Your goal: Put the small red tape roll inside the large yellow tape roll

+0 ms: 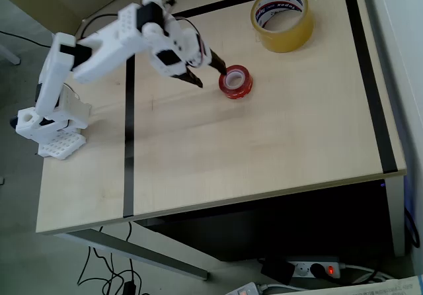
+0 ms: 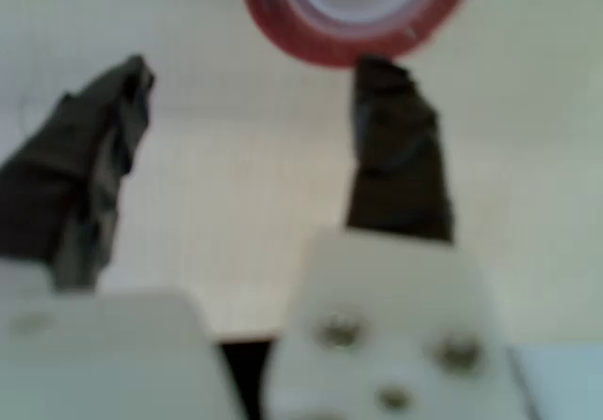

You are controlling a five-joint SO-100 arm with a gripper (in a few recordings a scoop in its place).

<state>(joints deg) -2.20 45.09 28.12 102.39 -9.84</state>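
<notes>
The small red tape roll [image 1: 236,81] lies flat on the pale wooden table, about midway across at the back. In the wrist view the small red tape roll [image 2: 358,10] sits at the top edge, blurred. The large yellow tape roll [image 1: 282,18] lies flat at the back right, its printed white core showing. My gripper [image 1: 209,73] is open just left of the red roll. One dark finger [image 1: 218,63] reaches the roll's near rim and the other finger [image 1: 194,79] stands apart to the left. Nothing is between the fingertips [image 2: 386,81].
Black tape lines [image 1: 129,136] run across the table at the left, back and right. The arm's white base [image 1: 56,133] is clamped at the left edge. A power strip [image 1: 310,268] and cables lie on the floor below the front edge.
</notes>
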